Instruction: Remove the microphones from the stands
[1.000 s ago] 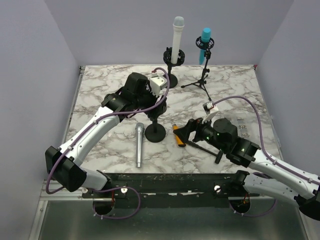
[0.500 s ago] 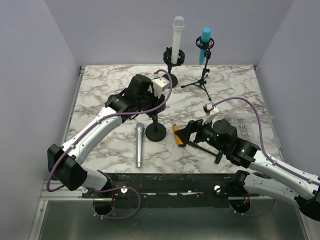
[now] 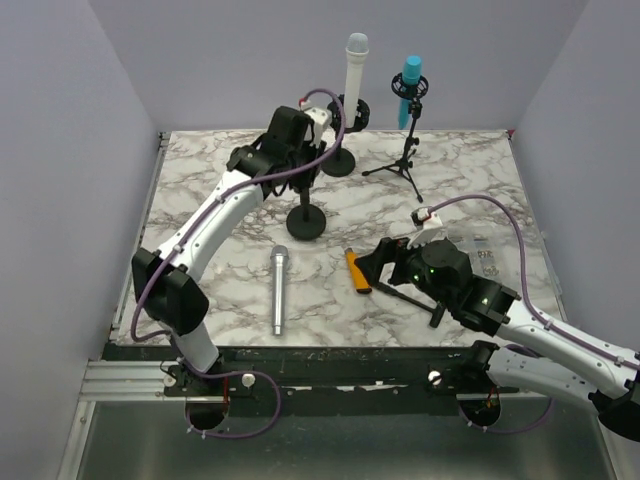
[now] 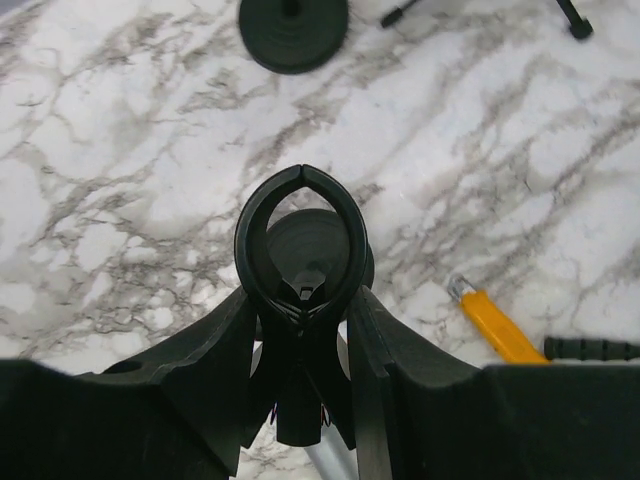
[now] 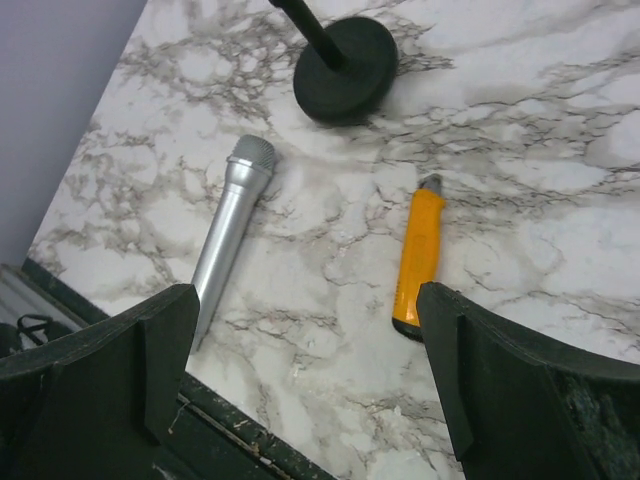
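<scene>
the silver microphone [image 3: 279, 290] lay flat on the marble table [image 3: 200, 180], out of any holder, head toward the back and tail toward the near edge; it was well apart from the left gripper [image 3: 305, 172], which was up at mid-table, clamped narrow on the black stand [image 3: 305, 222]; in the left wrist view its fingers [image 4: 225, 340] pressed both sides of the clip [image 4: 303, 170], whose loop was empty, with the stand's round base showing through it; the stand stood upright, behind the microphone's head and not touching it; the right gripper [image 3: 383, 262] hovered low over the right front of the table, jaws spread wide with nothing between them; an orange knife [image 3: 357, 271] lay just beside it, between it and the microphone; in the right wrist view the microphone's tail reached close to the front edge of the table; bare marble ran from the microphone to the left edge, and a narrower bare strip parted it from the knife; at the back a white microphone [image 3: 355, 75] stood in its own stand just behind the left gripper, and a teal microphone [image 3: 411, 85] sat on a tripod near the rear edge.
</scene>
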`<action>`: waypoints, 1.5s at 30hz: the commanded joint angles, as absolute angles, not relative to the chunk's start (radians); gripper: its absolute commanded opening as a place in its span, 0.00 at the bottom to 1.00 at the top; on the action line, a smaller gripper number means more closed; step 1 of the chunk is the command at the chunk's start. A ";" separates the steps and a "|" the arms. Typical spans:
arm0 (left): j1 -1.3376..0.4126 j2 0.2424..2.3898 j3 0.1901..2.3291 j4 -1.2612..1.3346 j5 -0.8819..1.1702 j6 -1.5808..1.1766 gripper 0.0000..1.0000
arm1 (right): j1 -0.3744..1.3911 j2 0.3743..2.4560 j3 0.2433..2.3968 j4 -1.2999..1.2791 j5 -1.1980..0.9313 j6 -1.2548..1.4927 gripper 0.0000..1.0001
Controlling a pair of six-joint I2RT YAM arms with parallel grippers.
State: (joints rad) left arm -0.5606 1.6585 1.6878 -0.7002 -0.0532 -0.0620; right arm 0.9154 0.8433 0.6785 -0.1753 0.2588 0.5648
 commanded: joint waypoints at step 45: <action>-0.288 1.927 2.302 -0.643 0.014 -0.146 0.92 | 0.902 1.017 0.878 -0.310 0.543 0.587 1.00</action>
State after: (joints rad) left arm -0.2939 2.1536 2.3875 -0.6014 -0.0738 -0.0792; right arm 0.9077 1.0264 0.8642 -0.2916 0.5240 0.5591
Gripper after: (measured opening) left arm 0.908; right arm 0.998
